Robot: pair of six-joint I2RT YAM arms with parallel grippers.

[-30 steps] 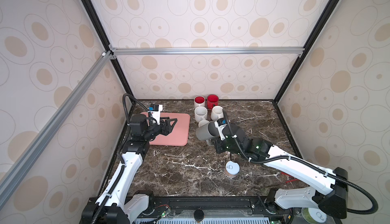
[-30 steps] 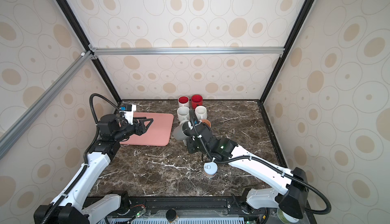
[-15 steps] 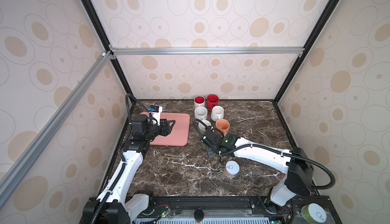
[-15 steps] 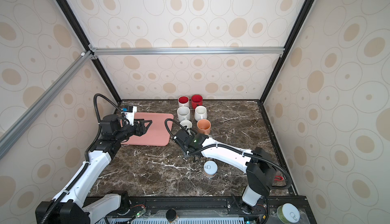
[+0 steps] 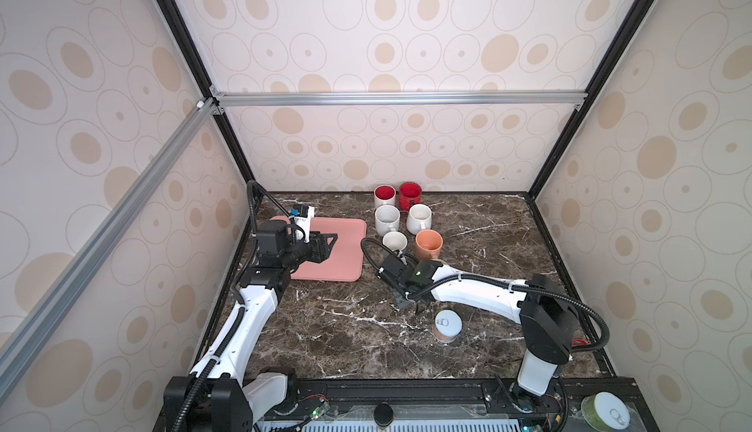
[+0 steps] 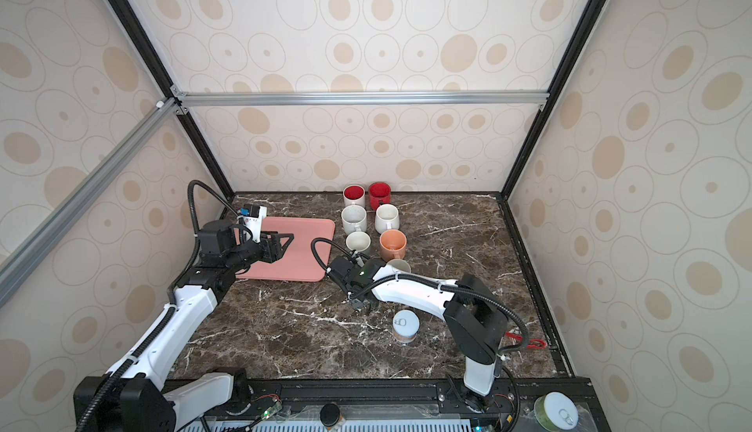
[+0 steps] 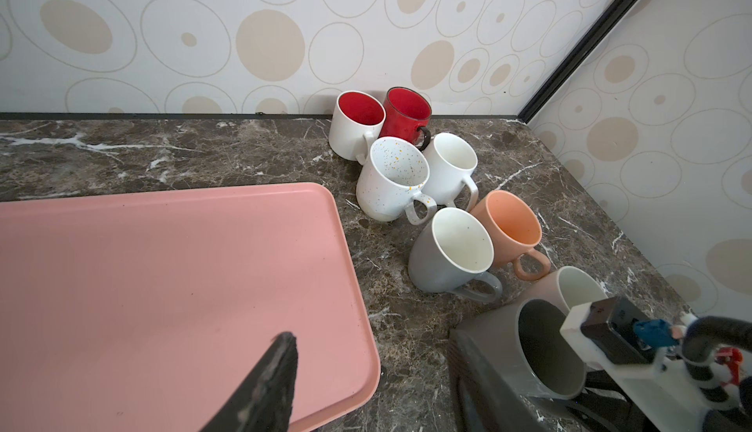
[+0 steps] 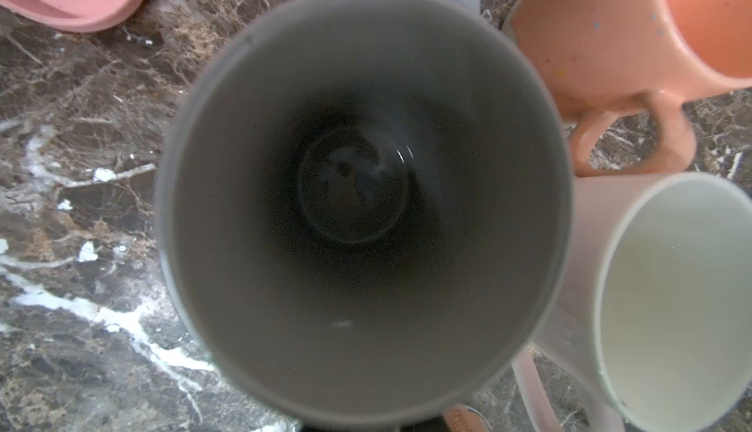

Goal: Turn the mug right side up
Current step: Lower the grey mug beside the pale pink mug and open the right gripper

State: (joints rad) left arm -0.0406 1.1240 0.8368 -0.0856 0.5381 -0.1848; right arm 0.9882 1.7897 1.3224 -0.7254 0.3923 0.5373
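The grey mug (image 8: pixel 260 247) is held still tilted beside the orange mug (image 8: pixel 602 39) and a pale mug (image 8: pixel 667 299). It fills the right wrist view, which looks straight down into it. The left wrist view shows the same grey mug (image 7: pixel 529 369) tilted under the right wrist camera. My right gripper (image 5: pixel 409 304) points down at it and is shut on the mug; its fingers are hidden behind the rim. In both top views the wrist covers the mug. My left gripper (image 7: pixel 374 389) hovers open over the pink tray (image 7: pixel 162 279), holding nothing.
Several upright mugs cluster at the back: two red-lined ones (image 5: pixel 384 194), a speckled one (image 5: pixel 387 218), a white one (image 5: pixel 419 217) and a grey one (image 5: pixel 394 242). A lidded tin (image 5: pixel 447 325) stands just in front of my right wrist. The walls close in on three sides.
The right arm swung the grey mug from lying sideways in the air to nearly mouth up, low beside the orange mug. The left gripper stayed over the tray.
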